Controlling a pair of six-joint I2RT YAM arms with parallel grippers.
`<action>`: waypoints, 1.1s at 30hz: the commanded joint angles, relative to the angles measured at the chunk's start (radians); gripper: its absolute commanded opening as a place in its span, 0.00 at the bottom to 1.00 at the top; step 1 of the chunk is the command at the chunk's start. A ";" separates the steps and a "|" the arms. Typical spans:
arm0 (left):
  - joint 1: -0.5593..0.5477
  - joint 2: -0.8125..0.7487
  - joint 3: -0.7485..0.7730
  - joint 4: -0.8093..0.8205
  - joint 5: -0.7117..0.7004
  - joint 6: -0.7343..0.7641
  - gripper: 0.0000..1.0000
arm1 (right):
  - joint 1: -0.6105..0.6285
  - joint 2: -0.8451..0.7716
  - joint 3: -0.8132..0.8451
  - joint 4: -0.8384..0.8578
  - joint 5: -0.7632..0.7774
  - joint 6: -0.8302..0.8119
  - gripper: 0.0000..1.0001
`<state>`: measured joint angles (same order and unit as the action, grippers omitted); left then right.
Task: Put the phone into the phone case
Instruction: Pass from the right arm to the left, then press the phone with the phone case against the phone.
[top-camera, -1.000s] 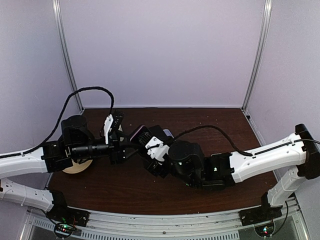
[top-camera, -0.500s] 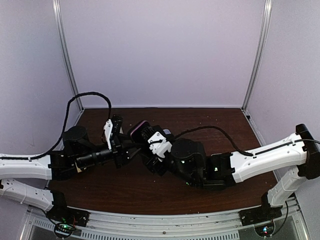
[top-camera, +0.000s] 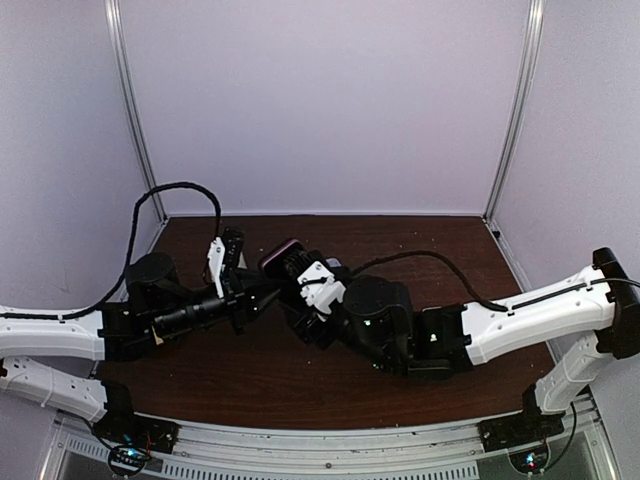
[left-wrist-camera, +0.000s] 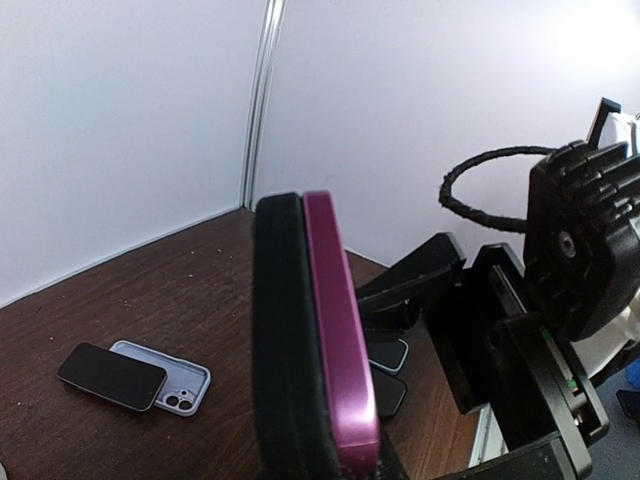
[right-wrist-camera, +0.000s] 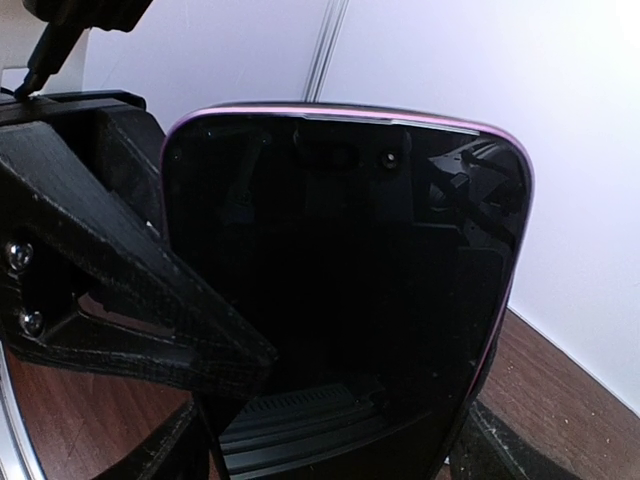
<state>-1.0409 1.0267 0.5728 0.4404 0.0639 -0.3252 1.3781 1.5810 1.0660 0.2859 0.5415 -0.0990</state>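
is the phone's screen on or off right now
Off: in the right wrist view the phone shows a black screen with only reflections on it.

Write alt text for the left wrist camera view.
A magenta-framed phone stands edge-on in the foreground, a black case flush against its left. Behind, a black phone overlaps a pale blue case on the dark wooden table.

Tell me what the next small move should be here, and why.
Probably squeeze the left gripper gently to press the phone flush into the black case: the right gripper holds them upright, and the phone's magenta edge seems to stand proud of the case.
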 joint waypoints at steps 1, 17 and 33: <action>-0.002 -0.017 0.020 -0.035 0.004 0.104 0.00 | 0.004 -0.078 -0.001 -0.122 -0.028 0.036 0.79; -0.089 0.127 0.040 -0.149 0.285 0.396 0.00 | -0.096 -0.423 -0.041 -0.606 -0.723 -0.031 0.98; -0.136 0.222 0.044 -0.042 0.355 0.399 0.00 | -0.149 -0.263 -0.097 -0.427 -0.857 0.010 0.66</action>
<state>-1.1671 1.2827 0.5911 0.2878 0.3820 0.0544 1.2472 1.2976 0.9730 -0.2234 -0.2707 -0.1009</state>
